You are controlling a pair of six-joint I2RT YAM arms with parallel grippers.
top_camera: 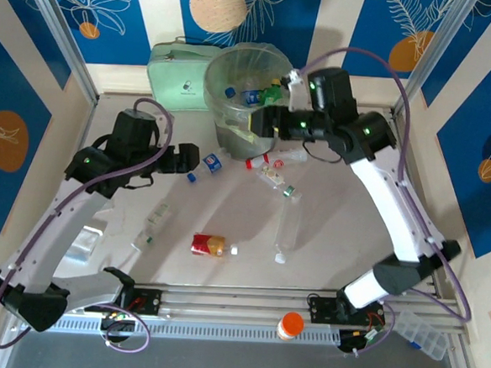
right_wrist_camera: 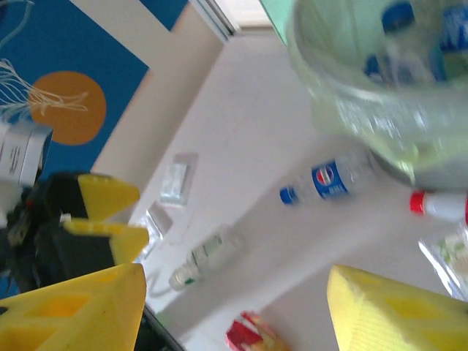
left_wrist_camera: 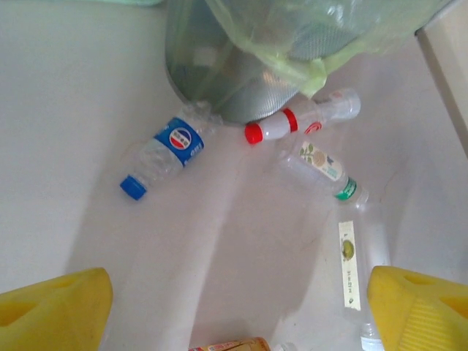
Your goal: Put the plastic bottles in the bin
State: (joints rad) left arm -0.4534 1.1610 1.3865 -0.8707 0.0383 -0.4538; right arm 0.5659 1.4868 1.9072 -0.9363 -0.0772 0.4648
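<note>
Left gripper (left_wrist_camera: 235,296) and right gripper (right_wrist_camera: 234,284) spread, empty; a glancing finger could roll the blue-capped bottle (left_wrist_camera: 164,151), seven o'clock of the bin (left_wrist_camera: 219,80), away.

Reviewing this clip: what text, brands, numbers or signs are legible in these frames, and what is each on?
No words or numbers are legible.
Blue-capped bottle: round red, white and blue emblem on its blue label; lettering blurred.
Red-capped bottle: red-banded label, print blurred.
Green-capped bottle: pictured label, too small to read.
Mint-green case: small dark logo, too small to read.
</note>
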